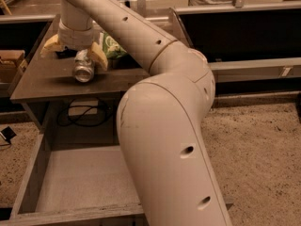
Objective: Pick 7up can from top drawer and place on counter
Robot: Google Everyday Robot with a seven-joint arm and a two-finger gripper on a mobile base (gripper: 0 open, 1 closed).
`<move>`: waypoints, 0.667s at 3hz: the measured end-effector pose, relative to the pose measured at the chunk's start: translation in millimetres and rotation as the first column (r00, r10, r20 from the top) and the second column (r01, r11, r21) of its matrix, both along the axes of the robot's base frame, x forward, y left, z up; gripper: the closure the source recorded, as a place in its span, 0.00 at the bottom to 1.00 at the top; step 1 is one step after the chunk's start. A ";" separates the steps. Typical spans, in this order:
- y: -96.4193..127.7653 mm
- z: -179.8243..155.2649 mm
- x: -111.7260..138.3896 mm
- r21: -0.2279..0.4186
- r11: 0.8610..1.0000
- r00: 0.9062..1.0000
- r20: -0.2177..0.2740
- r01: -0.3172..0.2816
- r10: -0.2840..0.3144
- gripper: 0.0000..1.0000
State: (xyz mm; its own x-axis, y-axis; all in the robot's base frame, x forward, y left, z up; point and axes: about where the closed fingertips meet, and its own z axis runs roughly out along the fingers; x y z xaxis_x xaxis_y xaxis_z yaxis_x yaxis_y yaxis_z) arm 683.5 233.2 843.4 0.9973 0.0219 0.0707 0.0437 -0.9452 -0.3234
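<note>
While spread wide apart, yellow fingers of gripper flanking can, not clamped on it. Lying on its side on counter, shiny end toward camera, just before green bag. Below, drawer pulled open.

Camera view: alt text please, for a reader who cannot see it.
A 7up can lies on its side on the counter, directly under the robot arm's open end effector. The top drawer stands pulled out below the counter, and a green packet sits behind the can.
</note>
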 end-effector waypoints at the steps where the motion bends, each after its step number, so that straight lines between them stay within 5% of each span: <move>1: -13.8 50.9 -16.6 0.015 0.997 0.996 0.039 0.075 -0.076 0.00; 2: -33.2 108.6 -44.2 0.021 0.988 0.983 0.096 0.153 -0.154 0.00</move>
